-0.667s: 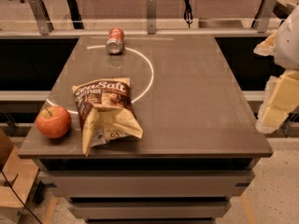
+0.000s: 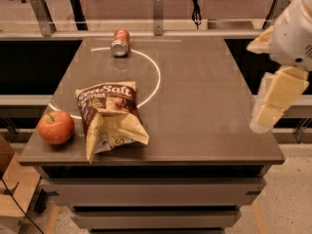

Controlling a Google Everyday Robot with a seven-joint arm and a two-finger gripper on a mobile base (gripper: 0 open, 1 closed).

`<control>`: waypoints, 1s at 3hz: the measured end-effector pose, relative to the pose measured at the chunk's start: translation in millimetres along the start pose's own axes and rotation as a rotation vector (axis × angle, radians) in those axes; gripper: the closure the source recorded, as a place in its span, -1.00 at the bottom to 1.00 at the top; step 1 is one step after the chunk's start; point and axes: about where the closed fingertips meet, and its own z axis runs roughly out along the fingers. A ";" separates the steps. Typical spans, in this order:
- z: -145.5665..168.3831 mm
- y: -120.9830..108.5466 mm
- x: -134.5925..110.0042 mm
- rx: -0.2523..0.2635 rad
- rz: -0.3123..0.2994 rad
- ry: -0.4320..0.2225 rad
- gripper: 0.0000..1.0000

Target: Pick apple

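Note:
The apple [image 2: 55,126] is round and red-orange with a short stem. It sits on the near left corner of the dark table [image 2: 195,91], just left of the chip bag [image 2: 109,117]. My gripper [image 2: 269,106] hangs at the far right, over the table's right edge and well away from the apple. It holds nothing that I can see.
A brown and yellow chip bag lies crumpled beside the apple. A red soda can [image 2: 120,42] lies on its side at the far edge. A white circle line [image 2: 157,77] is drawn on the tabletop. A rail [image 2: 156,33] runs behind the table.
My gripper and arm have shifted slightly left, towards the table. The apple, bag and can have not moved.

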 end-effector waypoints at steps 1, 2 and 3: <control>8.1 10.8 -58.3 -0.063 -0.084 -0.121 -1.00; 12.1 19.7 -97.9 -0.108 -0.141 -0.205 -1.00; 14.2 36.3 -169.6 -0.177 -0.241 -0.340 -1.00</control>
